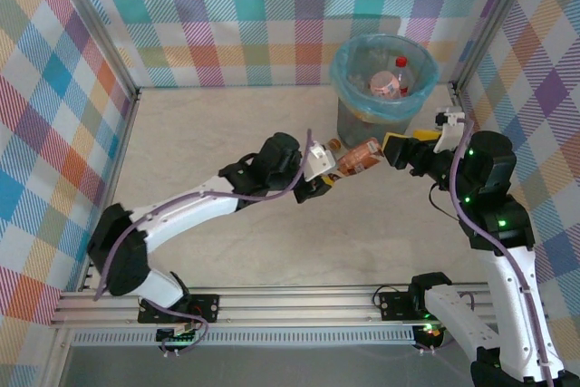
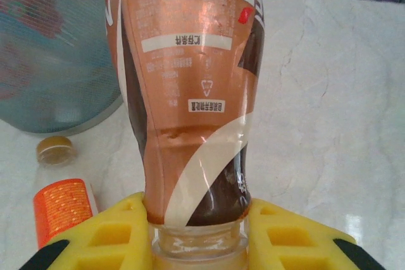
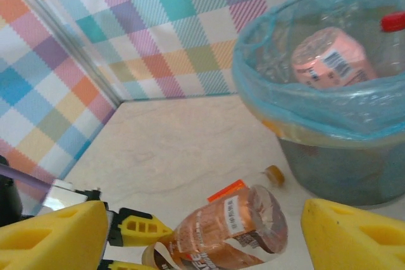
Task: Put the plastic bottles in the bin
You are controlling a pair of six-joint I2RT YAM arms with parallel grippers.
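My left gripper (image 2: 197,219) is shut on the neck of a brown-labelled plastic bottle (image 2: 190,93), holding it above the table with its base pointing toward the bin (image 1: 383,79). In the top view my left gripper (image 1: 324,174) and this bottle (image 1: 358,159) hang just in front of the bin. My right gripper (image 1: 395,149) stands open at the bottle's base end. In the right wrist view the bottle (image 3: 234,229) lies between my right gripper's (image 3: 204,219) spread yellow fingers (image 3: 354,238), which stand apart from it. The bin (image 3: 329,112) holds a pink-labelled bottle (image 3: 329,58) and a red-capped one (image 1: 399,65).
An orange-labelled bottle (image 2: 60,200) with a gold cap lies on the table beside the bin's foot, under the held bottle. Checked walls close the table on the left, back and right. Bare pale tabletop (image 1: 208,133) spreads left of the bin.
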